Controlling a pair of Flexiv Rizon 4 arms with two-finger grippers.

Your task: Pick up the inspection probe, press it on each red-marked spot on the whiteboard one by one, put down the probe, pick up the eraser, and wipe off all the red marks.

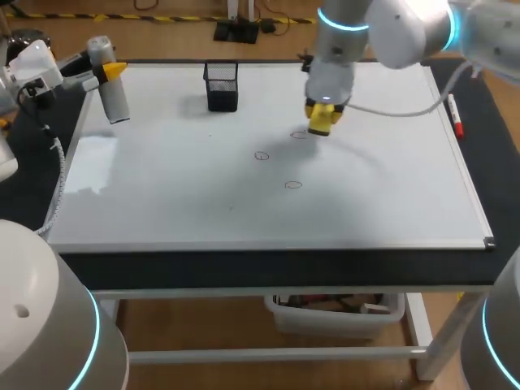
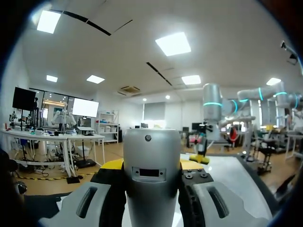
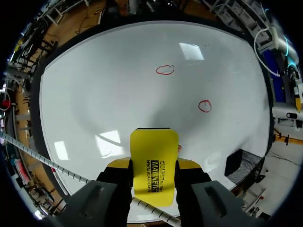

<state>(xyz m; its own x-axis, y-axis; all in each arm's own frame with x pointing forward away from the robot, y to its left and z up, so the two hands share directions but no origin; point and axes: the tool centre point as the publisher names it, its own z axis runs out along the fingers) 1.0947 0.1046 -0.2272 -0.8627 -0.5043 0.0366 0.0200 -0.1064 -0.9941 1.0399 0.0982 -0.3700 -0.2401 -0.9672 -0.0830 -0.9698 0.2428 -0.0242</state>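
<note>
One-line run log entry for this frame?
phase: erase | right gripper: shut on eraser, by red mark | other red marks: two, unwiped | left gripper: shut on probe, whiteboard left edge

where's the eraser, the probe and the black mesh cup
eraser (image 3: 154,149): right wrist view, middle of its yellow face
probe (image 2: 151,198): left wrist view, front of its silver body
black mesh cup (image 1: 222,97): head view, its near wall

The white-grey right arm (image 1: 406,32) wears cyan light rings (image 1: 337,24) and seemingly trails a pale cable (image 1: 398,114).
</note>
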